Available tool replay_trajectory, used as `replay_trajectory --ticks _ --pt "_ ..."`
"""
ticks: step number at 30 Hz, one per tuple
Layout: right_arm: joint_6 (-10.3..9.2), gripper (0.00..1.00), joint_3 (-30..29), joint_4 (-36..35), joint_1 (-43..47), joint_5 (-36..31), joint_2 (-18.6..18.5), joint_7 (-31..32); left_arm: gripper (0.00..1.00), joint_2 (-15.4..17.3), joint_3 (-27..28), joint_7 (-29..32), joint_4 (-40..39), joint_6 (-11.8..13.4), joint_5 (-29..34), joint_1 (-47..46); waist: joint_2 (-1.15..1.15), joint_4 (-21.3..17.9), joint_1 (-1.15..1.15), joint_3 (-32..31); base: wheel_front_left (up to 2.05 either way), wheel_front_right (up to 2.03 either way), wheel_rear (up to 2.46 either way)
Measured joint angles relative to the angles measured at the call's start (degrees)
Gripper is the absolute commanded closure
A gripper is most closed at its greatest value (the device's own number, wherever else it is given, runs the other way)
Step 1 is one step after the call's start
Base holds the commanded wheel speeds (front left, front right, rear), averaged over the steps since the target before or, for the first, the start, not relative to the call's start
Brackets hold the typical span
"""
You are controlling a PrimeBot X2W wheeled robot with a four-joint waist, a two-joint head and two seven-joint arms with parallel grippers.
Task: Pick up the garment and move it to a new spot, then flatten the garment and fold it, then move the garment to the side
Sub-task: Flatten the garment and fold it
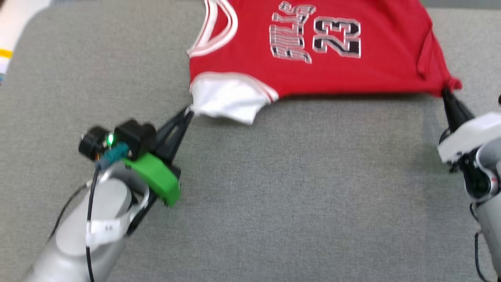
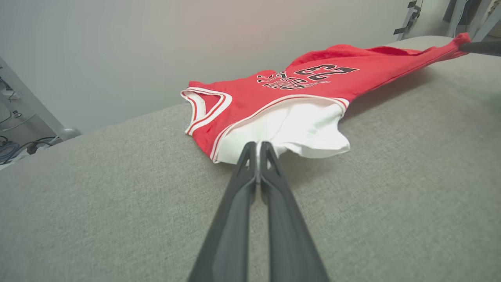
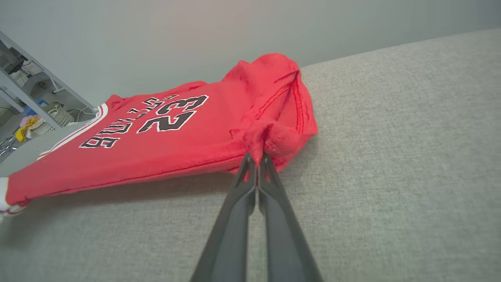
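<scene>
- Garment [image 1: 313, 74], a small red jersey shirt with black "BULLS 23" lettering, lies print side up across the far part of a grey fabric surface [image 1: 274, 196]
- Its long axis runs side to side in front of the robot, with the neckline and a white sleeve [image 1: 225, 100] at the robot's left end and the hem at the right end
- Left gripper [image 1: 188, 111] meets the garment's near left corner, jaws closed tight on the sleeve edge with no gap between them
- Right gripper [image 1: 446, 94] meets the garment's near right corner, jaws pressed together on a bunched pinch of red hem cloth
- The garment's near edge is drawn in a taut line between the two grippers and seems slightly raised, judging by the shadow under it
- Both arms are on the near side of the garment, one at each end, so neither is closer; the cloth lies ahead of both sets of jaws
- This looks like the moving or flattening step, and the next motion likely depends on both arms travelling together across that axis so the cloth does not sag or slip free
</scene>
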Motion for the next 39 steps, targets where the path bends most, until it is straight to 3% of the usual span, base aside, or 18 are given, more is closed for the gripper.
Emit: replay_trajectory --ticks 11,23,32,39 --pt "0.00 1.00 -2.67 -2.49 14.51 6.97 2.07 6.25 1.00 2.08 -1.40 0.10 -3.36 1.79 -1.69 15.79 0.00 0.43 0.00 -9.87 0.00 0.00 0.00" --pt "0.00 1.00 -7.67 -17.30 34.84 12.93 2.52 14.03 1.00 6.92 -4.20 3.69 -10.84 3.01 -4.49 28.03 0.00 0.99 0.00 -19.59 0.00 0.00 0.00" --pt "0.00 1.00 -13.12 -26.48 45.57 11.91 5.16 20.48 1.00 10.61 -5.02 5.32 -17.75 4.54 -7.01 35.34 0.00 1.61 0.00 -21.89 0.00 0.00 0.00" --pt "-0.01 1.00 -17.75 -32.25 50.12 9.09 8.56 26.17 1.00 10.73 -5.34 5.63 -21.05 5.54 -7.99 37.83 0.00 1.50 0.00 -21.57 0.00 0.00 0.00"
